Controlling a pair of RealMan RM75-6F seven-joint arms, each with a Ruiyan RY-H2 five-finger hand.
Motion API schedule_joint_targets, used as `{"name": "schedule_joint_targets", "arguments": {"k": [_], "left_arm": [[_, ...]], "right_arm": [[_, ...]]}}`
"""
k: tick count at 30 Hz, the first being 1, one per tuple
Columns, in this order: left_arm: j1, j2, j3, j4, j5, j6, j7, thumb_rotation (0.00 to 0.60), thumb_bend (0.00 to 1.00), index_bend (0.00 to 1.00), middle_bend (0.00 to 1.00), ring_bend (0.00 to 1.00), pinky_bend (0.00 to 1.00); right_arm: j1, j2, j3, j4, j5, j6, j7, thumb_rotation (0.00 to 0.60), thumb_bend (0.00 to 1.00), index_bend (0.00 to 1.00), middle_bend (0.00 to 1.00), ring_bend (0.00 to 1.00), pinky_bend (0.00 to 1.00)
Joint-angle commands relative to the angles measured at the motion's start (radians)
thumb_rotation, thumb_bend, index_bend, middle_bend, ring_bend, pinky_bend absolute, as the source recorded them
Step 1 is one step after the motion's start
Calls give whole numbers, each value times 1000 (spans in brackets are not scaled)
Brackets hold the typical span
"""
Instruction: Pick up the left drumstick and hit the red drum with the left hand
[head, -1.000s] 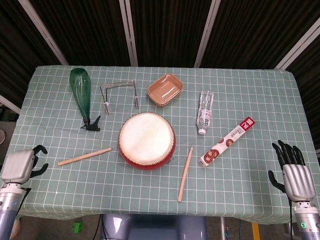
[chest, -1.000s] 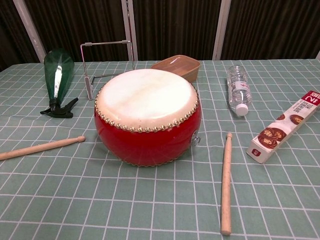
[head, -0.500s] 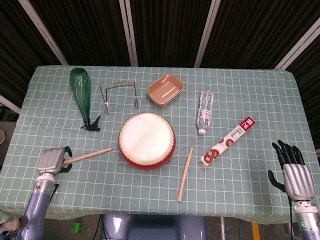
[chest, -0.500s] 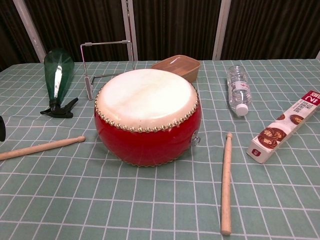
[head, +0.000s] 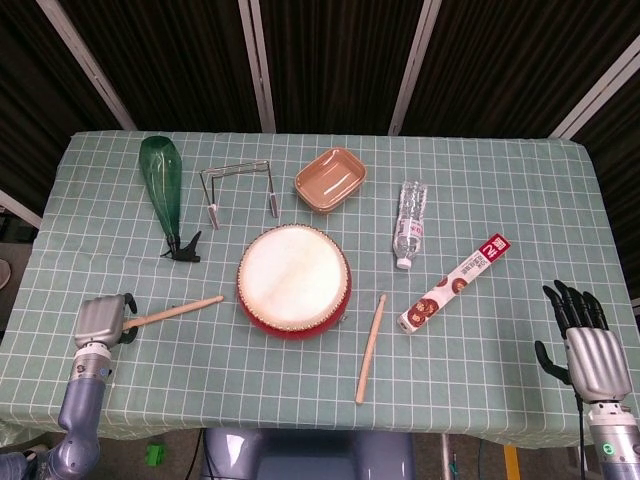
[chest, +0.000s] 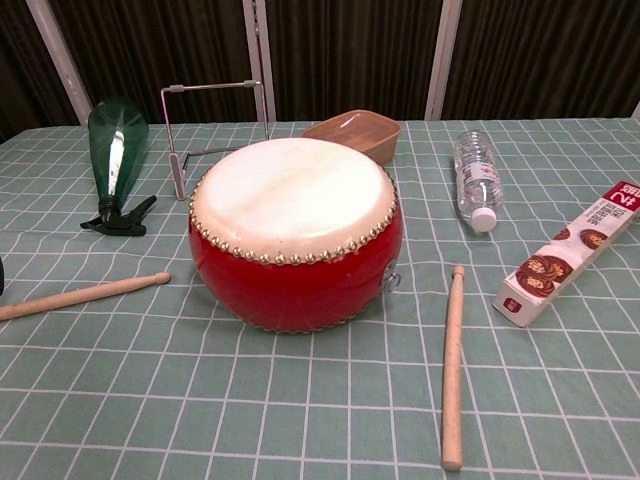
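Observation:
The red drum (head: 293, 280) with a pale skin stands mid-table, upright, and fills the centre of the chest view (chest: 295, 235). The left drumstick (head: 175, 311) lies flat on the cloth to its left, tip toward the drum; the chest view shows it lying there too (chest: 85, 293). My left hand (head: 100, 322) sits over the stick's butt end, its back to the camera, its fingers curled on both sides of the stick, but I cannot tell whether they hold it. My right hand (head: 580, 340) hovers at the table's right front corner, fingers spread, holding nothing.
A second drumstick (head: 371, 347) lies right of the drum. Behind the drum are a green spray bottle (head: 165, 195), a wire frame (head: 240, 185) and a brown tray (head: 331, 179). A water bottle (head: 410, 223) and a long snack box (head: 456, 282) lie to the right.
My left hand came in from the table's left edge to the butt end of the left drumstick and settled over it. The stick, drum and right hand have not moved.

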Motion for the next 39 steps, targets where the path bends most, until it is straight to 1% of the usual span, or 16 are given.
{"name": "schedule_joint_targets", "arguments": {"k": [1, 10, 24, 26, 28, 30, 33, 38, 39], "left_arm": [[-9, -17, 7, 18, -8, -10, -4, 600, 310, 450, 1000, 1000, 976], [-24, -54, 14, 52, -4, -8, -17, 600, 312, 471, 1000, 1000, 976], [-29, -54, 33, 79, -33, -21, -19, 600, 320, 506, 1000, 1000, 976], [-29, -55, 36, 80, -39, -25, -21, 600, 334, 533, 1000, 1000, 976], [-27, -47, 42, 68, -28, -23, -25, 600, 381, 602, 1000, 1000, 976], [-24, -37, 43, 51, -4, -12, -37, 600, 429, 667, 1000, 1000, 976], [-20, -3, 43, -11, 60, 19, -56, 600, 444, 690, 1000, 1000, 976], [-8, 101, 54, -181, 228, 117, -52, 600, 449, 706, 1000, 1000, 976], [-3, 133, 60, -231, 272, 143, -45, 600, 450, 708, 1000, 1000, 976]], "right_arm": [[0, -1, 1, 1, 1, 0, 2, 600, 435, 0, 0, 0, 36], [-2, 1, 0, 1, -4, 7, 5, 600, 436, 0, 0, 0, 36], [-2, 1, 2, 0, 0, 5, 11, 600, 436, 0, 0, 0, 36], [-3, 1, 1, -2, 0, 6, 15, 600, 435, 0, 0, 0, 36], [-4, 1, 1, -2, 1, 7, 20, 600, 436, 0, 0, 0, 36], [-4, 2, 1, -3, 1, 7, 22, 600, 436, 0, 0, 0, 36], [-4, 3, 1, -3, -2, 8, 23, 600, 436, 0, 0, 0, 36], [-4, 3, 0, -3, -4, 9, 24, 600, 436, 0, 0, 0, 36], [-4, 3, 0, -3, -3, 8, 24, 600, 436, 0, 0, 0, 36]]}}
